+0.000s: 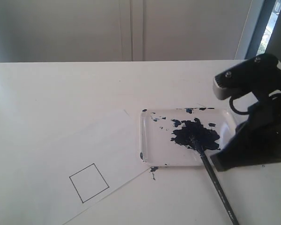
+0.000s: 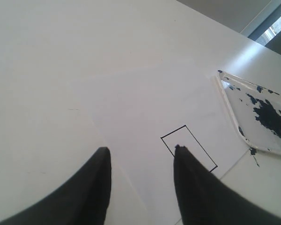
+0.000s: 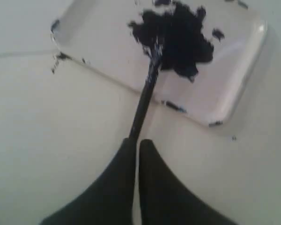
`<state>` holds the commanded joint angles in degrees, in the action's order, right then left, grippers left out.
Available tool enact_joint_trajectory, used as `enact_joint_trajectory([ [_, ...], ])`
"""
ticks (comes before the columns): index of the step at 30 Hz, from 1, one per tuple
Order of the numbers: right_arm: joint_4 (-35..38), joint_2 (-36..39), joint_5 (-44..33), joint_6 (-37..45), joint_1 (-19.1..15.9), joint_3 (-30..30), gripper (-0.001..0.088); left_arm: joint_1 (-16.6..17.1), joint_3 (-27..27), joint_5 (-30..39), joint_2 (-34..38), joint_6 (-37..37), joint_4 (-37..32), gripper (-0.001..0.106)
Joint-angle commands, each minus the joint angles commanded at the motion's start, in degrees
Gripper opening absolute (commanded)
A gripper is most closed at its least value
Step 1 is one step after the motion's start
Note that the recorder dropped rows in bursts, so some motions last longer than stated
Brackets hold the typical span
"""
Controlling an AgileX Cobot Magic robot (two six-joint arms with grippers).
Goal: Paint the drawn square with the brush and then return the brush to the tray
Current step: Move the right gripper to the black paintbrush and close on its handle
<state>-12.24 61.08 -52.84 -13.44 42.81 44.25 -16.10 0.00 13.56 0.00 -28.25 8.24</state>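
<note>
The brush (image 1: 210, 171) lies slanted, its dark tip in the paint blotch (image 1: 196, 133) of the tray (image 1: 143, 136) and its black handle crossing the tray's near rim. In the right wrist view the brush (image 3: 145, 98) runs from the tray (image 3: 103, 42) to behind the tips of my right gripper (image 3: 137, 141), shut on nothing in the air above the handle. From outside, that gripper (image 1: 214, 164) sits beside the tray's near right corner. The drawn square (image 1: 89, 183) is blank. My left gripper (image 2: 140, 148) hangs open over the paper, one finger covering part of the square (image 2: 187, 140).
The white paper sheet (image 1: 84, 140) lies tilted, one edge against the tray's left side. Paint specks dot the table by the tray's near left corner (image 1: 153, 169). A wall and a window strip stand behind the table's far edge.
</note>
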Motion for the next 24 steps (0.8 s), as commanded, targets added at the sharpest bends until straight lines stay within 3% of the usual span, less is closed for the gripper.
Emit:
enact_joint_trajectory([
  [3, -0.51, 0.0, 0.61, 0.39, 0.0, -2.88, 0.0054, 0.0, 0.0, 0.0, 0.0, 0.0, 0.0, 0.048],
  [5, -2.27, 0.22, 4.45, 0.39, 0.0, -6.07, 0.0131, 0.0, 0.0, 0.0, 0.0, 0.0, 0.0, 0.048],
  [7, -2.69, 0.86, 7.5, 0.0, 0.0, -8.41, 0.0262, 0.0, 0.0, 0.0, 0.0, 0.0, 0.0, 0.048],
  [10, -2.4, 1.48, 9.66, -0.88, 0.0, -9.36, 0.0613, 0.0, 0.0, 0.0, 0.0, 0.0, 0.0, 0.048],
  [11, -2.4, 1.84, 10.66, -0.67, 0.0, -9.93, 0.0647, 0.0, 0.0, 0.0, 0.0, 0.0, 0.0, 0.048],
  [24, -2.52, 15.7, 16.46, -0.67, 0.0, -12.4, 0.0612, 0.0, 0.0, 0.0, 0.0, 0.0, 0.0, 0.048],
])
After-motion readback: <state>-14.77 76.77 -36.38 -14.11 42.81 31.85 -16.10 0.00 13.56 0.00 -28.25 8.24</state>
